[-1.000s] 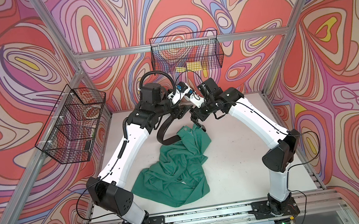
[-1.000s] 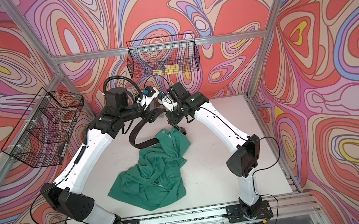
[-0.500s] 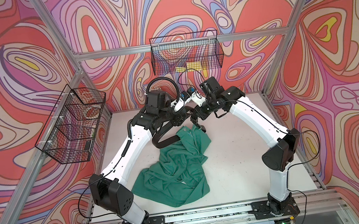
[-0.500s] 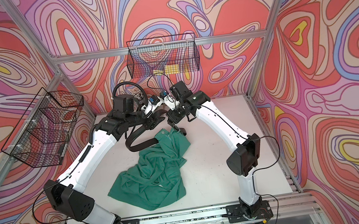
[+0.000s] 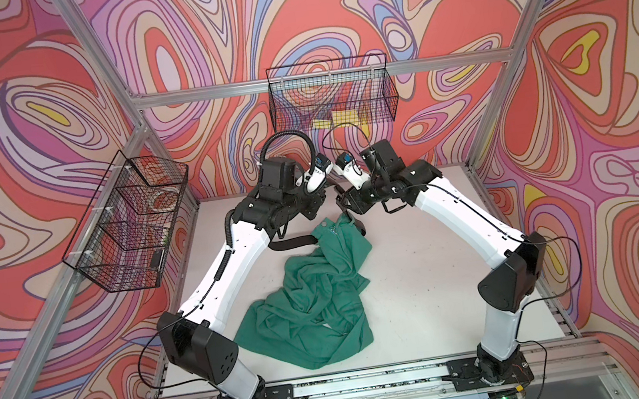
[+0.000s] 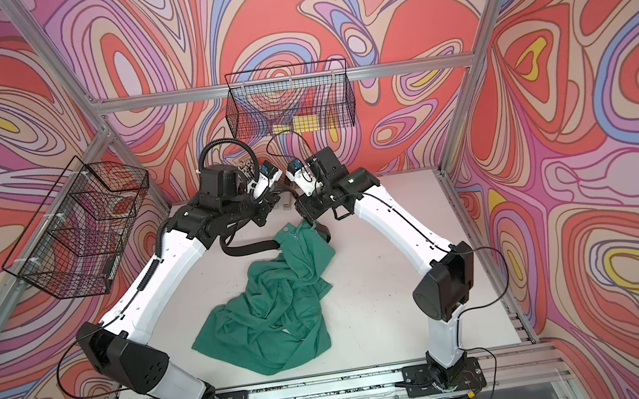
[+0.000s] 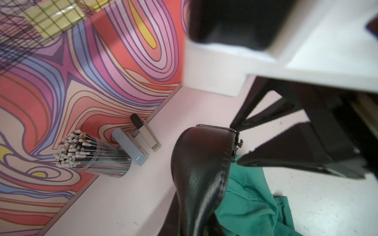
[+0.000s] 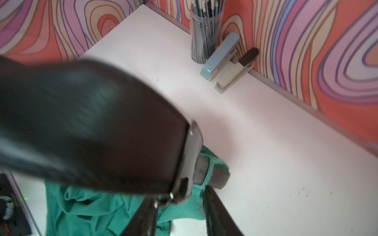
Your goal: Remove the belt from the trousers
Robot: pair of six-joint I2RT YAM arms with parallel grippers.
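Just beyond the base rail lie the crumpled legs of the trousers. They form a teal heap whose long axis runs from the near left toward the back wall, with the waistband at the far end.

At that waistband the belt leaves the cloth. Its black strap runs crosswise to the left of the trousers, then arches up off the table. The buckle hangs above the waistband, pointing toward the right gripper.

The left gripper, just beyond the waistband, appears pinched on the strap, though its fingers barely show. The right gripper, over the waistband's right corner, has its jaws parted and clamps nothing, with the buckle between their tips.

The trousers rest on a white, faintly scuffed table. Beyond them, against the back wall, stand a clear cup of pens, a blue stapler and a beige stapler.

Higher up, a wire basket hangs behind the trousers and a side basket to their left, on walls of swirling red, pink, lilac and yellow.
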